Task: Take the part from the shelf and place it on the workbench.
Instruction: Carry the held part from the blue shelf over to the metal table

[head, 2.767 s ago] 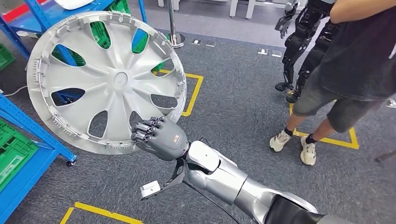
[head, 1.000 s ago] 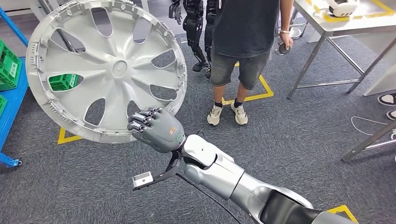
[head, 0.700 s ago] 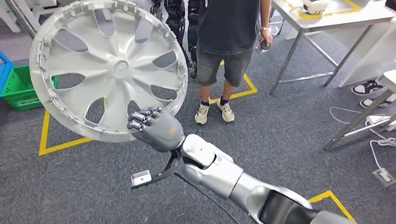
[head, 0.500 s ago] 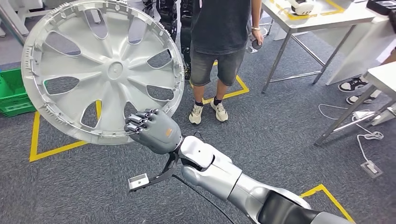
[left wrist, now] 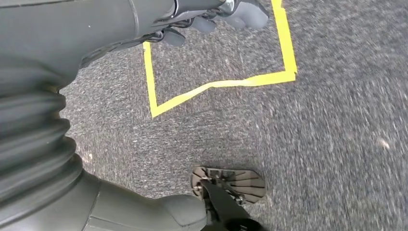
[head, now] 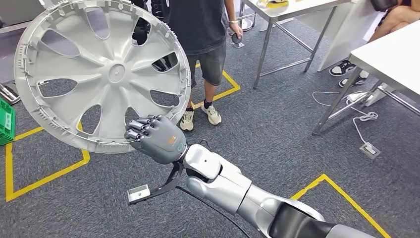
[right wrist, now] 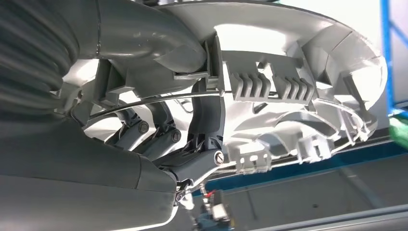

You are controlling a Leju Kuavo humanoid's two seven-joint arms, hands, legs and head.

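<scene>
Right robot hand [head: 156, 139] grips the silver wheel cover [head: 101, 74] at its near rim, fingers curled over the edge; the cover is held up off the floor, tilted, its spoked face toward the head camera, at the left of the scene. Right wrist view: thumb and fingers [right wrist: 159, 130] clamp the ribbed rim and clips of the cover. Left robot hand [left wrist: 211, 17] hangs over grey carpet [head: 277, 129] with yellow tape lines [left wrist: 216, 84]; fingers curled in, nothing in them. A person [head: 200, 29] in dark shirt and shorts stands far centre, just behind the cover's right edge. White desk [head: 391, 52] at right, a second desk [head: 277, 12] far right of the person. Cable [head: 359, 121] on the carpet under the right desk.
</scene>
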